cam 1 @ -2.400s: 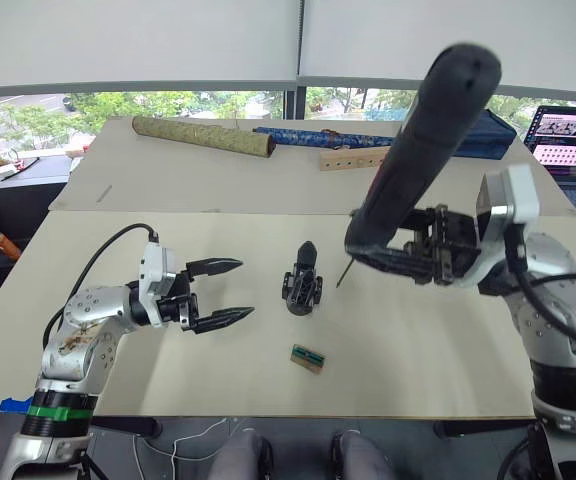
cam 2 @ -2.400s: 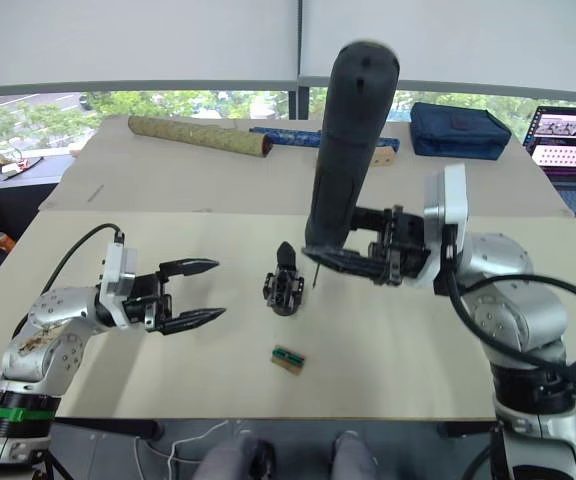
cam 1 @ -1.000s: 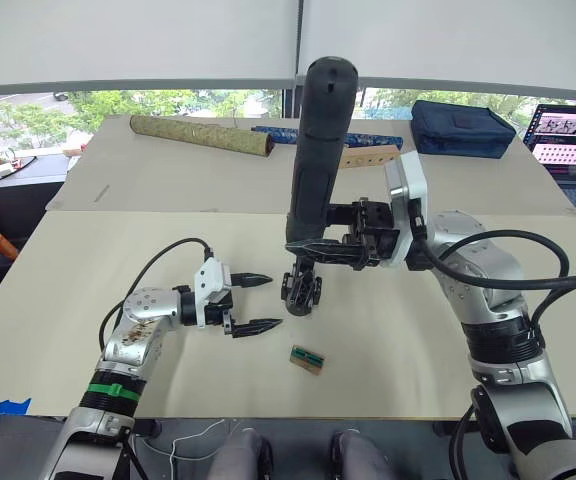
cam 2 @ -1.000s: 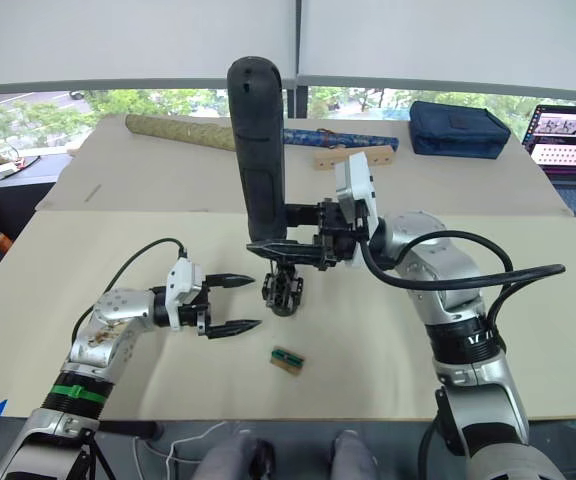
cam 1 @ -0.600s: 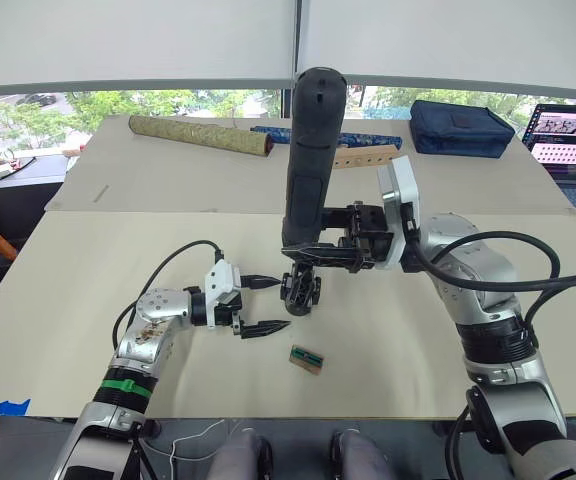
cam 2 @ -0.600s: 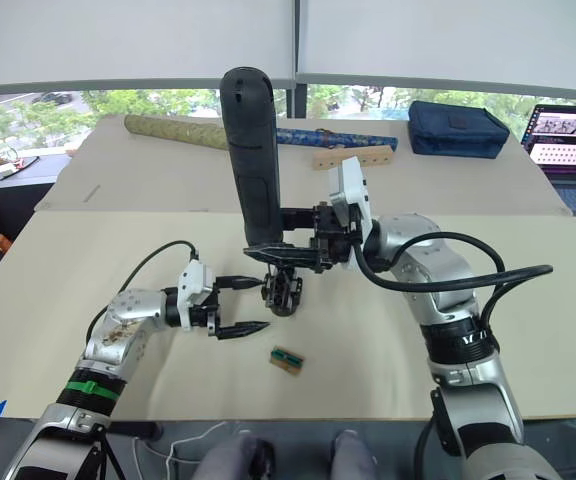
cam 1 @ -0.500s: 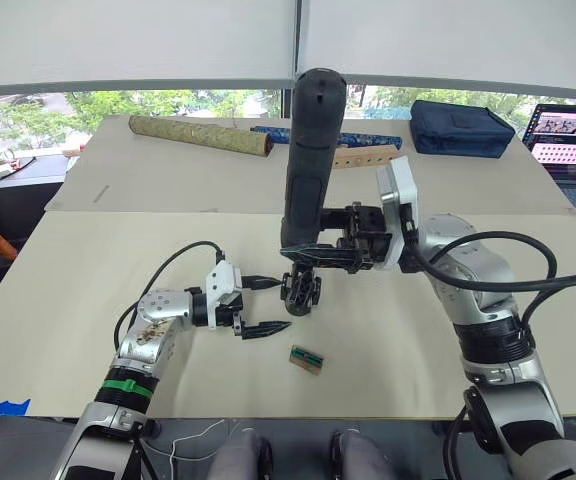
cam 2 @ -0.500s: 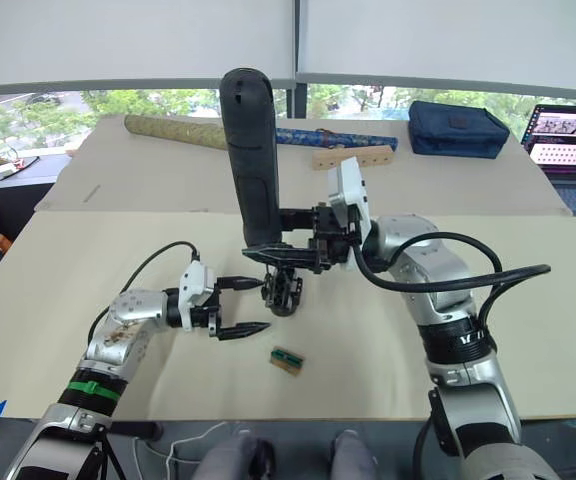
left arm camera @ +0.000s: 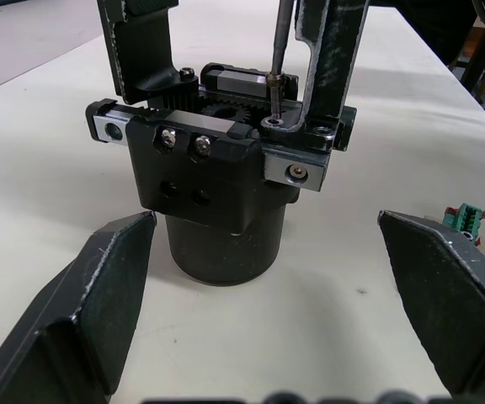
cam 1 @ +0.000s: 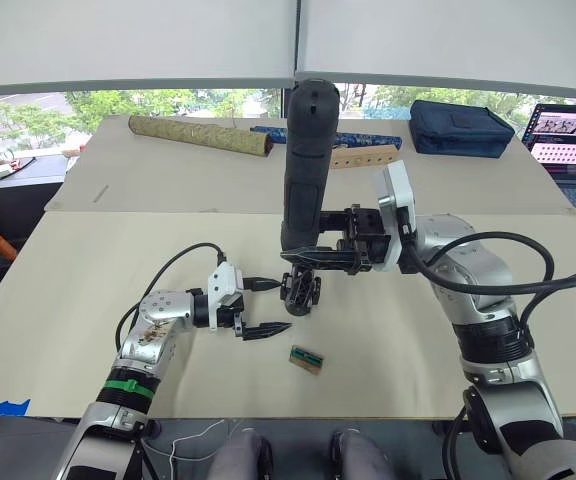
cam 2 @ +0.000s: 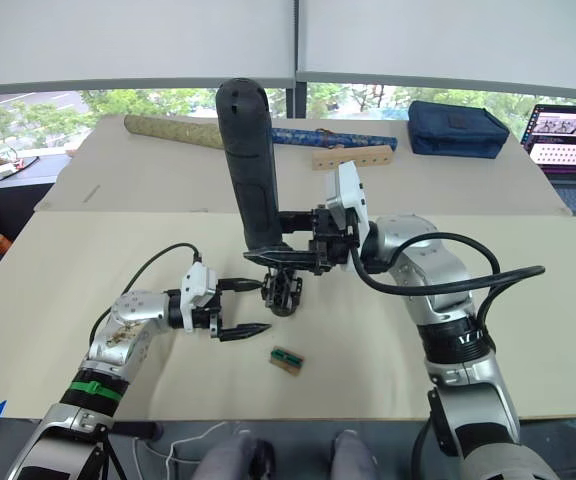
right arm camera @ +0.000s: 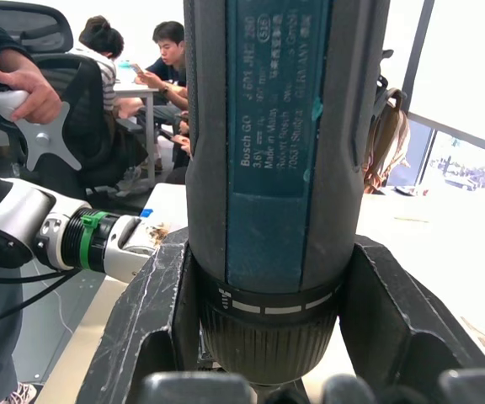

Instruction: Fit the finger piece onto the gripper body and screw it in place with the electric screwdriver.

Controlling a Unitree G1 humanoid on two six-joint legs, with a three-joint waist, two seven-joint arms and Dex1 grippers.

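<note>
The black gripper body (cam 1: 300,291) stands on the table's middle, also seen close up as gripper body (left arm camera: 213,194). A black finger piece (left arm camera: 331,59) stands upright on its top slide. My right gripper (cam 1: 318,258) is shut on the electric screwdriver (cam 1: 304,165), held upright just above the body, its fingers (right arm camera: 154,328) clamping the tool's collar. The thin bit (left arm camera: 280,59) points down onto a screw at the finger piece's foot. My left gripper (cam 1: 273,305) is open just left of the body, its fingers (left arm camera: 99,295) either side of the base without touching.
A small green connector block (cam 1: 307,359) lies in front of the body. At the table's back are a patterned roll (cam 1: 203,135), a wooden block with holes (cam 1: 363,157), a blue bag (cam 1: 463,127) and a laptop (cam 1: 571,140). People sit in the background (right arm camera: 171,59).
My right arm swung the screwdriver from the right, tilted, to upright over the gripper body. The left gripper slid right up to the body. Both are nearly still over the last half second.
</note>
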